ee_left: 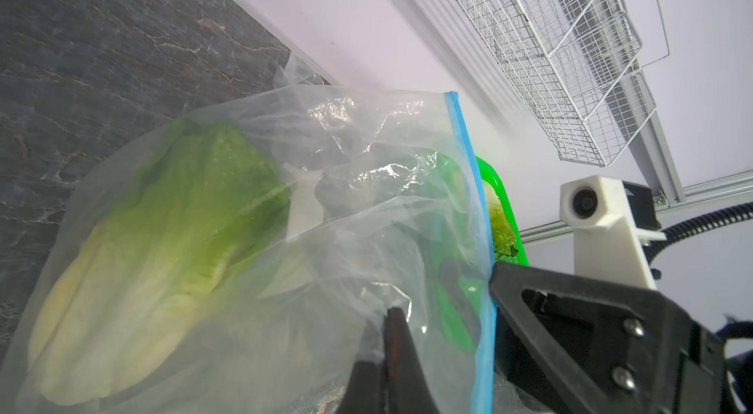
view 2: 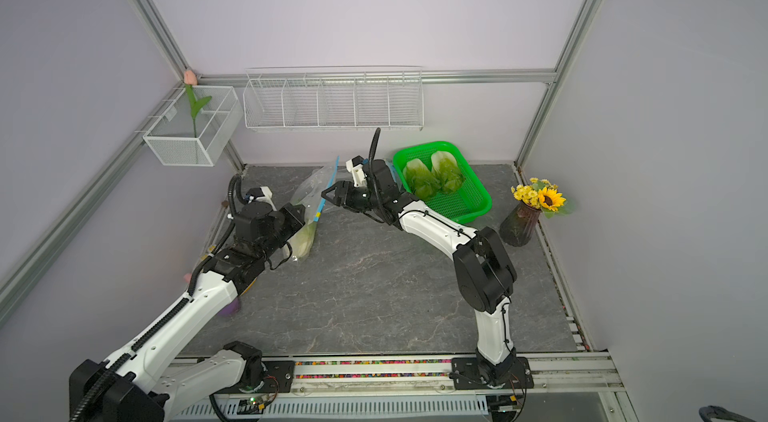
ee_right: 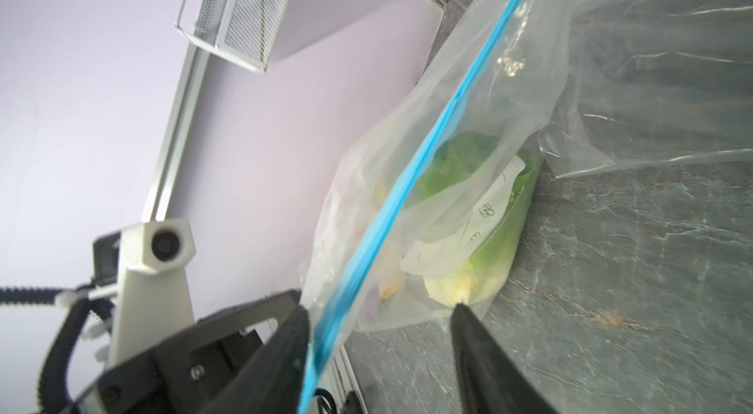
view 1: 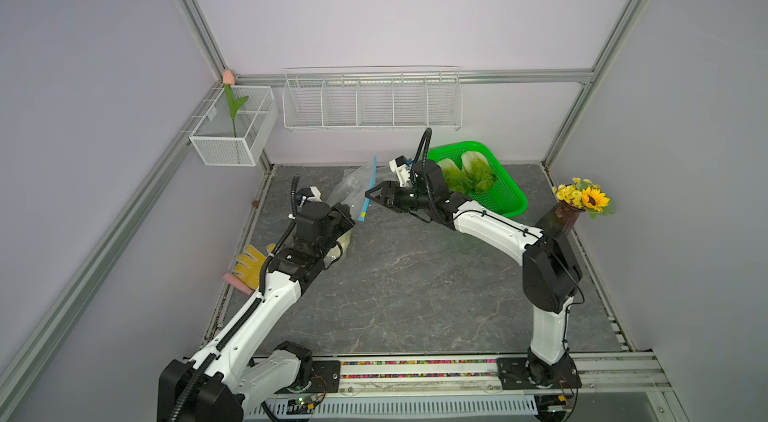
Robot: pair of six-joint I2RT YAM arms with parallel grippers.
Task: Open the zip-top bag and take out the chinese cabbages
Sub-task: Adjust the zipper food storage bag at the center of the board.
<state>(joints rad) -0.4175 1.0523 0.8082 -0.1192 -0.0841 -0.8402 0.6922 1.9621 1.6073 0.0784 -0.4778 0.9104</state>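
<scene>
Top view: green basket near bag

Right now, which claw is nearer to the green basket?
Right. The right claw is at the bag's zip edge near the green basket; the left claw pinches the bag farther off.

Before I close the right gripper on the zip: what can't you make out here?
Left gripper: tips hidden behind its own wrist in both top views; the left wrist view shows it shut on the zip-top bag.
Right gripper: jaws straddle the blue zip strip; contact too blurred in the right wrist view.
Whether the bag is sealed or open: unclear through crumpled plastic.
Bagged chinese cabbage: mostly behind the left arm in top views.
</scene>
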